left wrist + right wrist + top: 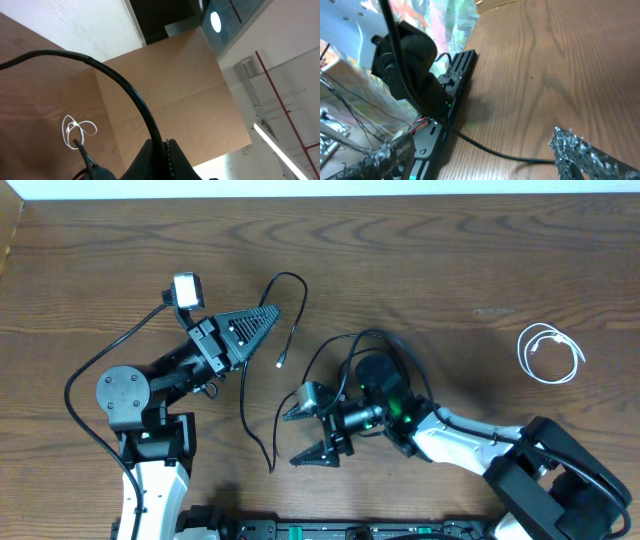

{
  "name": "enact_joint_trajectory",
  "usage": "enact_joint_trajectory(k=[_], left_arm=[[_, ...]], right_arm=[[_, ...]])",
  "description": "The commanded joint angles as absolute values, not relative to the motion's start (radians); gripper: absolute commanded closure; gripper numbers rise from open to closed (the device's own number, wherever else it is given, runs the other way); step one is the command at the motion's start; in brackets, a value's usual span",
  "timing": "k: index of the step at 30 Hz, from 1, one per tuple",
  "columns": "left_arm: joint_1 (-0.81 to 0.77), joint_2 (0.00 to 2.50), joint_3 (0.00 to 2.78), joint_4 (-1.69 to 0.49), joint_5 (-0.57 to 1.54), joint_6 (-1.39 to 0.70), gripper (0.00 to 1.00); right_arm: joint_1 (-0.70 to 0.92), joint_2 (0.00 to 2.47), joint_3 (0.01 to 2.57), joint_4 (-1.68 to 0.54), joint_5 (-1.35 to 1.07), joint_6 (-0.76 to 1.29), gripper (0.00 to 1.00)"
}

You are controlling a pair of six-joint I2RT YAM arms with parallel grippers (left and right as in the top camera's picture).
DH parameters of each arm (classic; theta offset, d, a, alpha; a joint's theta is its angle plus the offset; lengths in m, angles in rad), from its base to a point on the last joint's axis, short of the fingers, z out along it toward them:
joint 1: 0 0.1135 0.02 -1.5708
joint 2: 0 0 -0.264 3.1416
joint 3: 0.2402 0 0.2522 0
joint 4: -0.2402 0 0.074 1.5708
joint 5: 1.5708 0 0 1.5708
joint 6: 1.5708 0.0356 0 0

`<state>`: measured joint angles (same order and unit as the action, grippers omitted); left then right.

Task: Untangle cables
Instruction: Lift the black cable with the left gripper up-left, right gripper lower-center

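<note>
My left gripper [262, 315] is shut on a thin black cable [243, 385] and holds it above the table. That cable loops past the fingertips to a small plug [280, 363], and the rest dips toward the front edge, then bends back toward the right wrist. In the left wrist view the cable [127, 90] runs into the shut jaws [164, 152]. My right gripper [305, 434] is open and empty beside the cable's lower part. In the right wrist view the cable [490, 151] lies on the wood between the open fingers [480, 157]. A second black cable [335, 345] loops by the right wrist. The white cable [549, 353] lies coiled at the far right and also shows in the left wrist view [75, 131].
The left arm's base [125, 395] stands at the left, with its thick wire [85, 370] arching round it. A black rail [330, 530] runs along the front edge. The right arm [480, 450] reaches in from the lower right. A white wall borders the table's far edge.
</note>
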<state>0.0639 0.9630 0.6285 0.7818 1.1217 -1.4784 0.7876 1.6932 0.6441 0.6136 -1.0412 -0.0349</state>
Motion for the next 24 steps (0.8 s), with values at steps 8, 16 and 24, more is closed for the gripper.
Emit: enact_joint_trajectory(k=[8, 16, 24], left_arm=[[0.067, 0.961, 0.634, 0.786, 1.163, -1.479, 0.92], [0.067, 0.961, 0.629, 0.786, 1.163, -1.479, 0.92], [0.067, 0.982, 0.627, 0.786, 1.163, -1.475, 0.93]], right_arm=[[0.859, 1.696, 0.640, 0.736, -0.900, 0.017, 0.17], [0.900, 1.696, 0.640, 0.910, -0.879, 0.155, 0.18], [0.929, 1.696, 0.640, 0.917, -0.881, 0.164, 0.18]])
